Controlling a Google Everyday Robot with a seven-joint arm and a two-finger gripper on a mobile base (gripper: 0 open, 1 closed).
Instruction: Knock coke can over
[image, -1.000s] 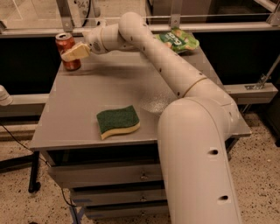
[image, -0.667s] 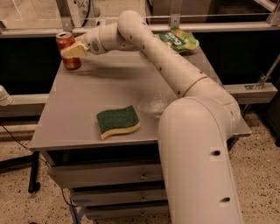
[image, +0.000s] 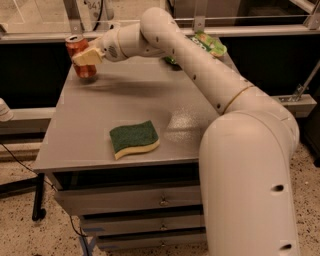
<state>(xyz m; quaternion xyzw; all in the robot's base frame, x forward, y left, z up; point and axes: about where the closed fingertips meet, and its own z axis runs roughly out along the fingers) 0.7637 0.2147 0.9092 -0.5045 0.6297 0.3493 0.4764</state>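
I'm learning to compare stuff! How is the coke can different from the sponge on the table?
The coke can is red and shiny; the sponge is green on top, yellow underneath. The can is tilted at the table's far left corner; the sponge lies flat near the front edge. The gripper is right at the can, far from the sponge. Both are at the same grey table.

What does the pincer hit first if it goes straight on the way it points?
The coke can: the pincer points left at it near the table's far left corner, apparently touching its side. Depth is unclear, so contact isn't certain.
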